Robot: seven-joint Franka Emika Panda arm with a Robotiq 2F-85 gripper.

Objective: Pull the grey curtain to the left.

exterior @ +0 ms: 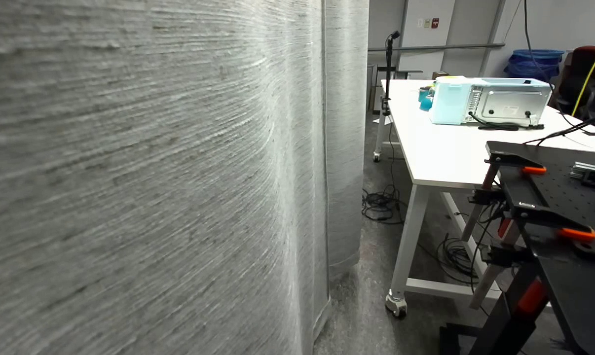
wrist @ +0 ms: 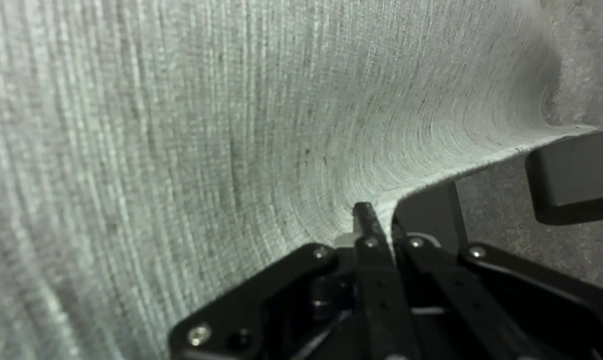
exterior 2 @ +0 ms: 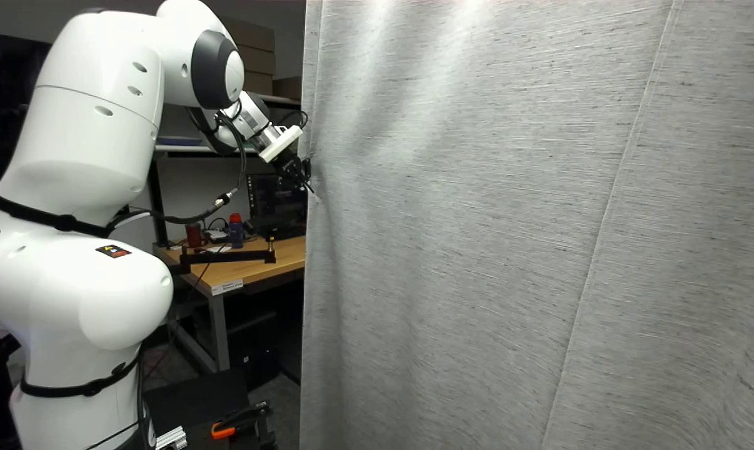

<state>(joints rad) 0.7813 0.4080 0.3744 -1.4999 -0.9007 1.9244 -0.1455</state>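
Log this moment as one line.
task: pull curtain left | hand: shut on curtain's edge | curtain: hanging in folds | pull progress: cannot tell

You have the grey curtain point(exterior 2: 452, 250) in matt woven cloth, its streaked surface looking slightly rough. Your tool point(wrist: 385, 226) is matt, with shiny metal screws point(wrist: 199, 334). Your arm point(exterior 2: 95, 131) carries a smooth, glossy finish; the worktop point(exterior 2: 291, 255) looks wooden; the appliance point(exterior: 514, 104) looks metal-faced, dully shining.

White tabletop point(exterior: 426, 155) was blown out, grey curtain point(exterior 2: 452, 262) caught brightness up top in both exterior views; below wooden desk point(exterior 2: 289, 253) was dark. Wrist view blurred lower left.
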